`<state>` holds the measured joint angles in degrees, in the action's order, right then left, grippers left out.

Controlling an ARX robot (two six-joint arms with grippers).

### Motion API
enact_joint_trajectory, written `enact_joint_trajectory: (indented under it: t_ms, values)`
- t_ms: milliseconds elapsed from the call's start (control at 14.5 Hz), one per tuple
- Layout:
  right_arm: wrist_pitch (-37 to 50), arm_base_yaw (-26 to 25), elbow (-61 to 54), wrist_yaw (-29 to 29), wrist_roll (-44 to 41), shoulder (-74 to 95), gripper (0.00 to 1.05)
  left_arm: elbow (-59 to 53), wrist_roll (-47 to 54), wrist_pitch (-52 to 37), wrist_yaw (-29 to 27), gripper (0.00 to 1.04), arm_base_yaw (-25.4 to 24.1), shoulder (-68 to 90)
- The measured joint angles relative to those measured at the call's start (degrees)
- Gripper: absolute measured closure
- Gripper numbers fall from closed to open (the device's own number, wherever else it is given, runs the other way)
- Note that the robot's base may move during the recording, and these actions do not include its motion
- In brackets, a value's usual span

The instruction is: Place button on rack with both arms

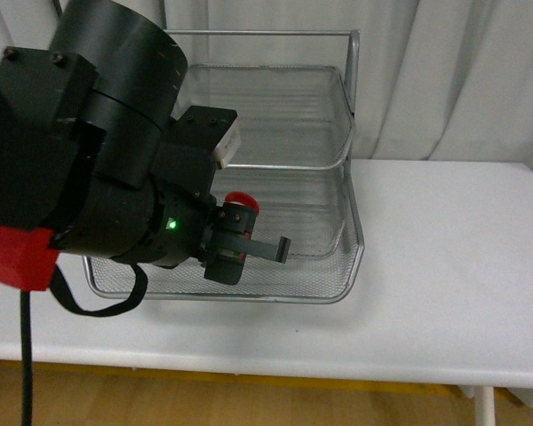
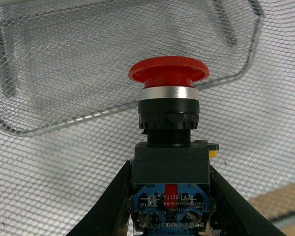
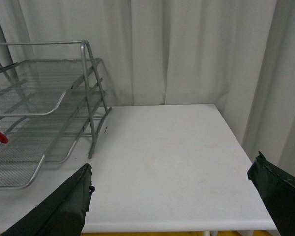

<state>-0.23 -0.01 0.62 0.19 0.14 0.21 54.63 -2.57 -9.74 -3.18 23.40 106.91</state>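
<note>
Holding item: button (image 2: 168,123), red mushroom cap upward, black body, blue base. It is clamped at its lower body between the black fingers (image 2: 105,206) of the left gripper (image 1: 242,251).

Location: over the front part of the middle mesh shelf of the rack (image 1: 338,222), below and in front of the top tier's rim. Whether the base touches the mesh cannot be told.

Second item: right gripper (image 3: 172,167), jaws spread wide and empty, over the bare white table (image 3: 162,147), well apart from the rack's side post.

Step in hand, as judged: setting the button down on the middle shelf.

Handling notes:
- Lower straight, keeping the cap upright, until the base sits flat on the mesh.
- Open the fingers only slightly, so neither one drags the body over.
- The item looks top-heavy on open mesh, so it may tip when released.
- Withdraw along the approach line, clear of the top tier's rim.
</note>
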Motion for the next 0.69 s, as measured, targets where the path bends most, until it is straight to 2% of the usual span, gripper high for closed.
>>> enact_joint_trajectory:
  t_ms: [414, 483, 691]
  values:
    - [0.0, 0.0, 0.0, 0.0, 0.0, 0.0, 0.06, 14.5, -2.9, 7.2, -0.6, 0.68, -1.3, 9.6]
    - [0.0, 0.0, 0.0, 0.0, 0.0, 0.0, 0.06, 15.3, -3.9, 7.2, 0.1, 0.54, -1.6, 9.7]
    - [0.0, 0.0, 0.0, 0.0, 0.0, 0.0, 0.06, 14.8, -5.2, 5.4, 0.6, 0.25, -1.8, 8.8]
